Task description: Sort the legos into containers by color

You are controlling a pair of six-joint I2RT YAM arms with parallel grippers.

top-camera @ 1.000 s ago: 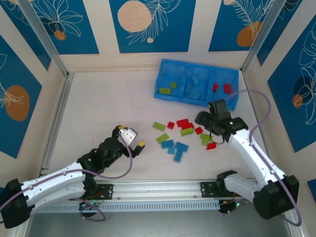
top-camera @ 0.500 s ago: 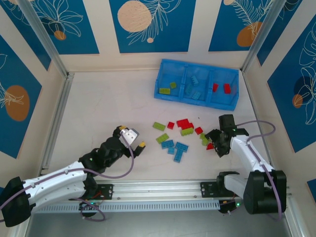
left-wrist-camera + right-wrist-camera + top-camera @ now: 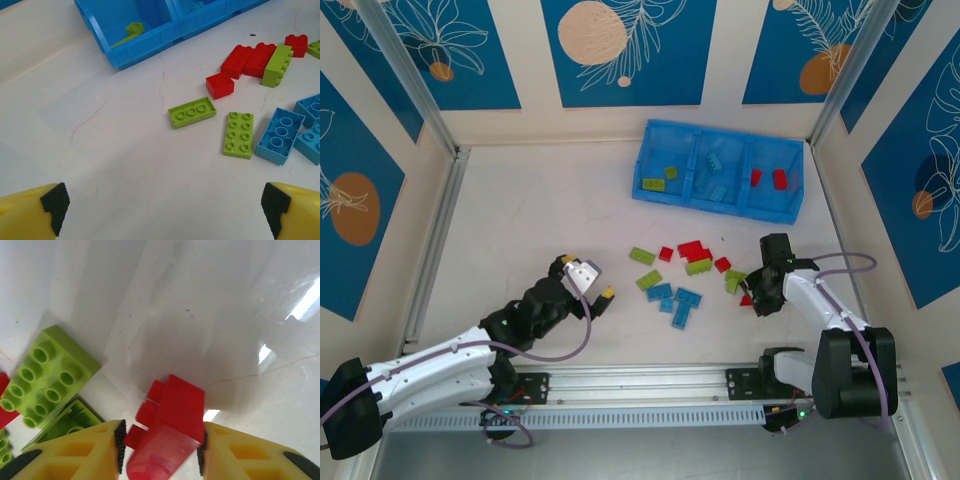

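Pinching a red brick (image 3: 167, 427) in my right gripper (image 3: 160, 447), near the table's (image 3: 540, 220) right edge. Its long axis runs out from the wrist, and the red compartment (image 3: 767, 198) lies straight toward the far edge.

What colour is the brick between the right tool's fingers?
Red; the brick shows best in the right wrist view.

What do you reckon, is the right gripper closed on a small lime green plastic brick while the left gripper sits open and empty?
Not quite. The right wrist view shows the right gripper closed on a small red plastic brick, not a lime green one. The left gripper is indeed open and empty.
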